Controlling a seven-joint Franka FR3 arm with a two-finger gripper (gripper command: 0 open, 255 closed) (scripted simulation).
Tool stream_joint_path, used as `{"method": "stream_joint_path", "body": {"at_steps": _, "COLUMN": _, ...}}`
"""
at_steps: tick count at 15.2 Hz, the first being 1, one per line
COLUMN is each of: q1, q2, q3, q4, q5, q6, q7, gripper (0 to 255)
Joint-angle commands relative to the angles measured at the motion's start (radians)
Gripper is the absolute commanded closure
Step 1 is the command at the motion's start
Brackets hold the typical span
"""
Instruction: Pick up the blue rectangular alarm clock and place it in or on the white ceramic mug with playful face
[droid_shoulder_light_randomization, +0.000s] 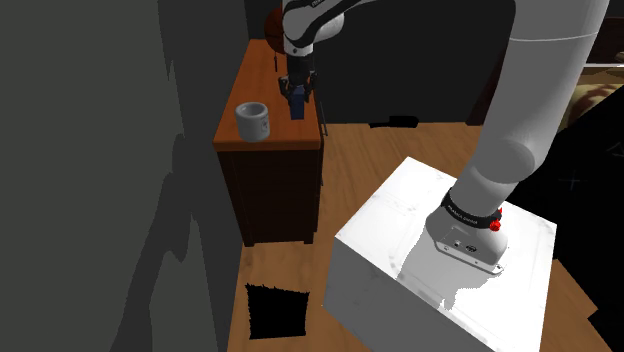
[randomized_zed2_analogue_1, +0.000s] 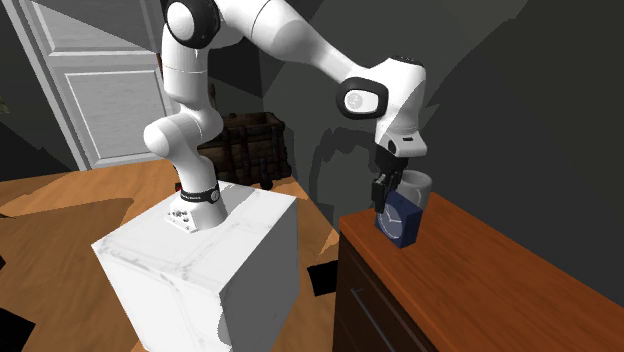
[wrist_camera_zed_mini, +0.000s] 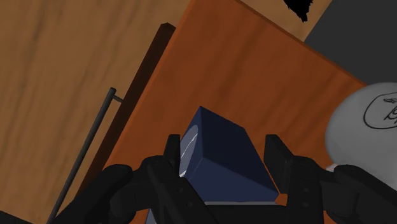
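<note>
Plainly, the coming move turns on where the white mug (droid_shoulder_light_randomization: 253, 122) stands from the tool (wrist_camera_zed_mini: 224, 147), and that is off to one side. The tool's two black fingers (wrist_camera_zed_mini: 173, 153) press against opposite sides of the blue clock (randomized_zed2_analogue_1: 402, 225), so I judge it grasped. Whether it is off the reddish-brown wooden surface (randomized_zed2_analogue_1: 480, 270) or resting on it I cannot tell. In the second exterior view the clock sits tilted under the tool, near the edge of the surface. In the shoulder view the mug is to the clock's left and a little nearer the camera, near but apart, upright with its mouth open upward. In the wrist view the mug's rounded wall, with a black line drawing on it, lies out beyond one finger, roughly along the line on which the fingers close and not ahead of the tool. The clock's body seems to run away from the palm, between the fingers. My judgement is that the carry calls for a lift first, high enough for the clock's lower end to pass the rim, then a short sideways shift toward the mug. The clock looks about as wide as the mug's mouth, so it may perch on the rim rather than drop inside, and a corner catching the wall could tip the mug.
</note>
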Motion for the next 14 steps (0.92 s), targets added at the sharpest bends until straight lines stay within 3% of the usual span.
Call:
{"method": "stream_joint_path", "body": {"at_steps": 1, "q1": 0.000, "q2": -0.016, "q3": 0.001, "q4": 0.011, "q5": 0.002, "q6": -0.027, "q7": -0.001, "gripper": 255}}
{"method": "stream_joint_path", "body": {"at_steps": 14, "q1": -0.001, "q2": -0.074, "q3": 0.002, "q4": 0.112, "q5": 0.007, "q6": -0.186, "q7": -0.004, "gripper": 255}}
